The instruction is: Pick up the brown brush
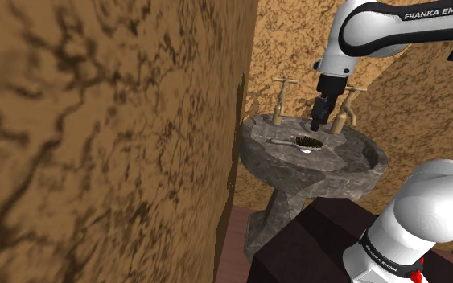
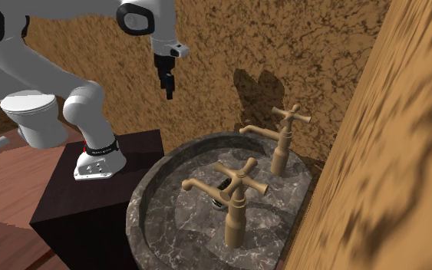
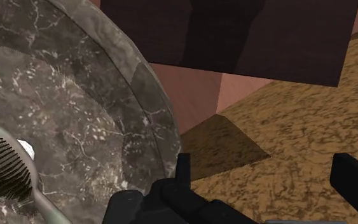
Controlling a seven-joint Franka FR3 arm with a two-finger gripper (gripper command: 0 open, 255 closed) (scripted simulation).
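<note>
Veined stone sink (image 1: 329,178), matt brass-coloured taps (image 1: 281,100), pale smooth-handled brush (image 1: 297,143).

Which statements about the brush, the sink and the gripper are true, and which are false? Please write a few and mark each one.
1. The brush lies inside the sink. True.
2. The gripper is shut on the brush. False: its fingers stand apart and hold nothing, and it hangs above the brush.
3. Two taps stand on the sink's rim. True.
4. The brush has a bright red handle. False: the handle looks pale grey, with dark bristles.
</note>
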